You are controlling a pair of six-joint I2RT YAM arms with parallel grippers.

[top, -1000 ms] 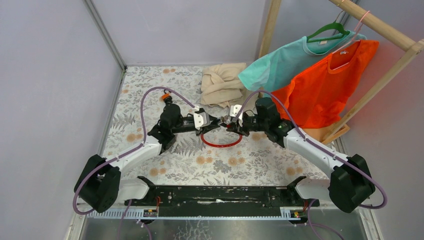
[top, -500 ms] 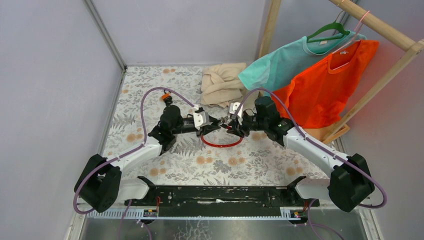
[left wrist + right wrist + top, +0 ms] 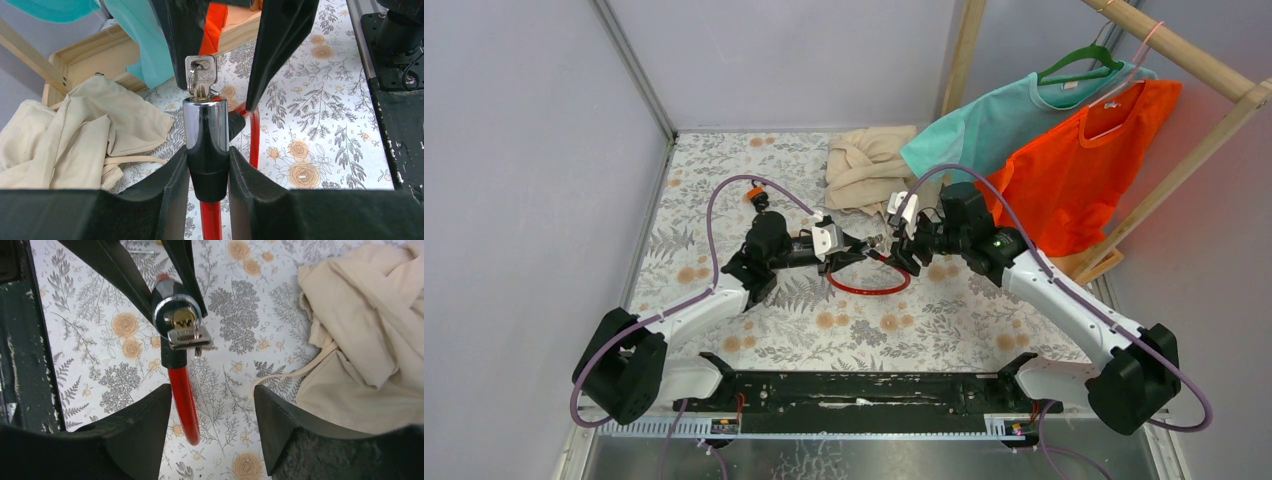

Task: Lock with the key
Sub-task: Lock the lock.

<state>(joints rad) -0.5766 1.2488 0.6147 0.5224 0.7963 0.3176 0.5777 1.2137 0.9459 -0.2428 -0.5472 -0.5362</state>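
**Above the flowered bench: key is in, the turn is not made yet**

Between the two arms, a little above the bench (image 3: 944, 320), the left claw (image 3: 209, 167) is pinching the chrome lock barrel (image 3: 206, 125) at its black lower end. It holds the barrel with the keyhole toward the right arm. The key (image 3: 201, 70) sits in the keyhole; only its flat head and a small ring are outside. The red cable (image 3: 184, 400) goes out from the barrel and curves down toward the bench in a loop.

The right claw (image 3: 212, 395) is spread wide. In the left wrist view its two dark fingers stand one on each side of the key head and do not touch it (in the right wrist view the head is ahead of the gap, somewhat toward one finger).

I judge that the step in hand is letting go of the key head and backing away. The next move calls for the right claw to draw back from the lock, still open.
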